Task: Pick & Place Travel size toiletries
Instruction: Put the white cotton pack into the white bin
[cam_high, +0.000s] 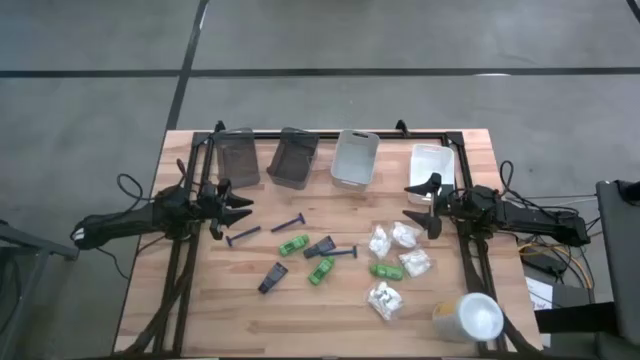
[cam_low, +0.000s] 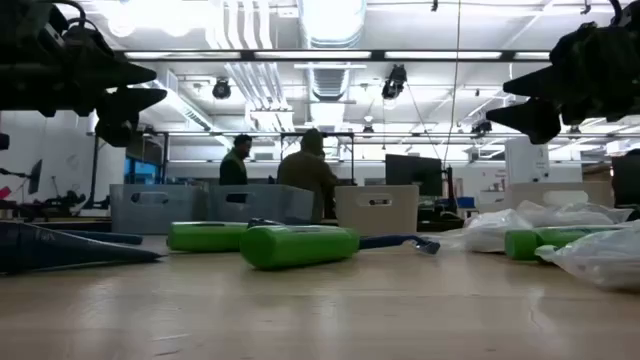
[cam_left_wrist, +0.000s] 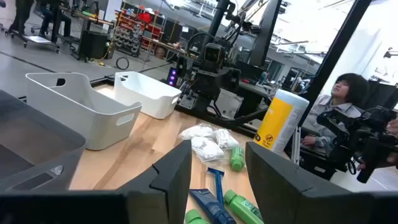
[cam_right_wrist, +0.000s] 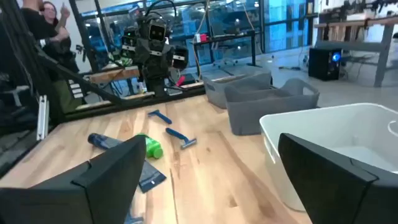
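The toiletries lie loose on the wooden table between my two arms. Dark blue razors (cam_high: 243, 235) (cam_high: 290, 223) lie nearest my left gripper. Green packs (cam_high: 293, 245) (cam_high: 321, 270) (cam_high: 384, 270) and dark blue pieces (cam_high: 272, 278) (cam_high: 322, 247) sit mid-table. White crinkly packets (cam_high: 405, 235) (cam_high: 385, 298) lie toward the right. My left gripper (cam_high: 245, 211) (cam_left_wrist: 217, 152) hangs open above the table's left side, just left of the razors. My right gripper (cam_high: 412, 205) (cam_right_wrist: 211, 140) hangs open on the right, just beyond the white packets. Neither touches anything.
Four bins line the far edge: two dark grey (cam_high: 237, 157) (cam_high: 293, 157), one light grey (cam_high: 355, 157), one white (cam_high: 432, 165). A large white and yellow canister stands near the near right corner. People show in the room beyond (cam_low: 310, 170). Bare wood lies along the near left.
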